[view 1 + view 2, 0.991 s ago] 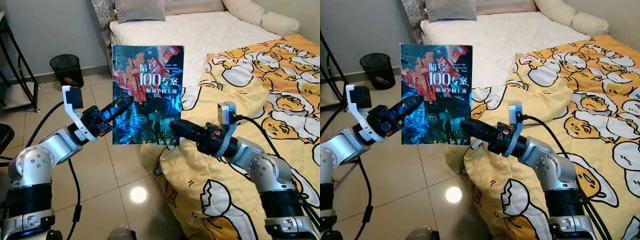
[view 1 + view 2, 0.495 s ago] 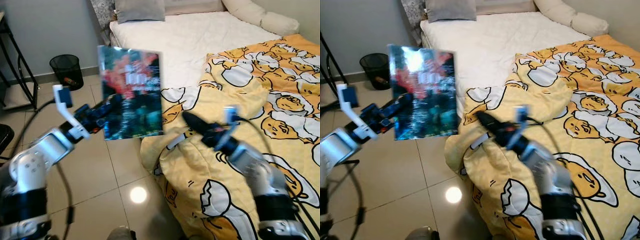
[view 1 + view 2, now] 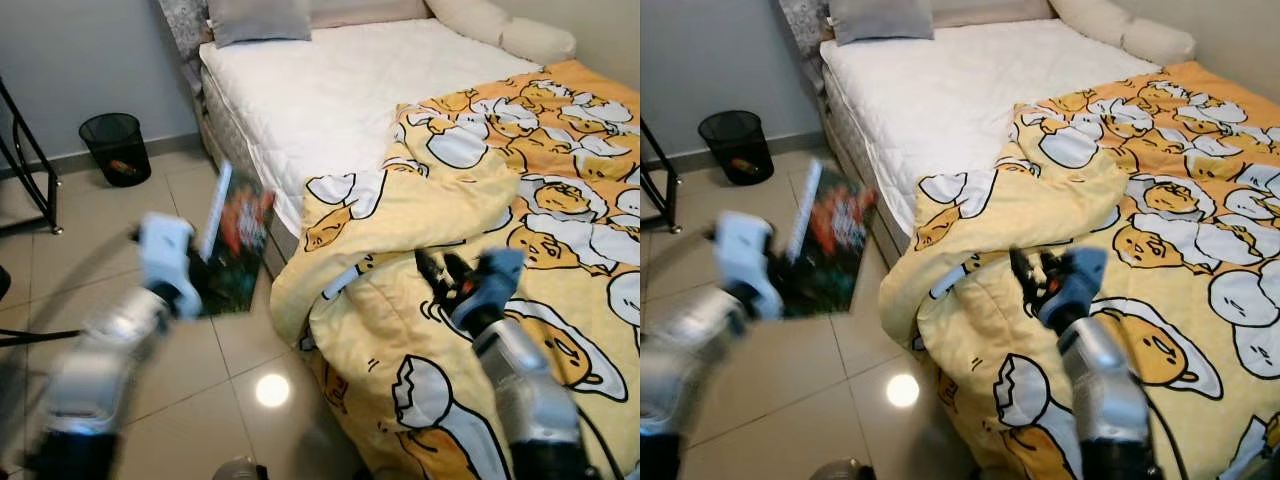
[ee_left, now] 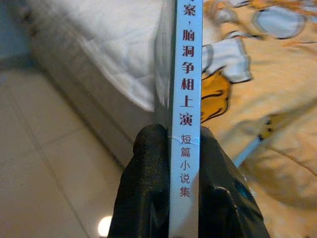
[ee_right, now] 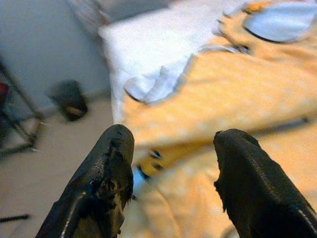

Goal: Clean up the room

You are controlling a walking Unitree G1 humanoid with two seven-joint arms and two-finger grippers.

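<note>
A book (image 3: 237, 235) with a dark, colourful cover and a white spine printed with Chinese characters (image 4: 185, 99) hangs over the tiled floor beside the bed. My left gripper (image 4: 171, 148) is shut on its spine, one black finger (image 4: 143, 183) on each side. The left arm (image 3: 120, 330) is blurred by motion. My right gripper (image 3: 438, 272) hovers open over the yellow duck-print blanket (image 3: 520, 200), its fingers (image 5: 106, 168) spread with nothing between them.
The bed (image 3: 330, 80) with a white mattress and pillows fills the back. The blanket drapes off its near corner to the floor. A black wire bin (image 3: 115, 147) stands by the wall at far left, beside a black metal frame (image 3: 30, 160).
The left arm has swung the book down and to the left, turning it edge-on. The right gripper let go of the book and pulled back over the blanket. The camera shifted.
</note>
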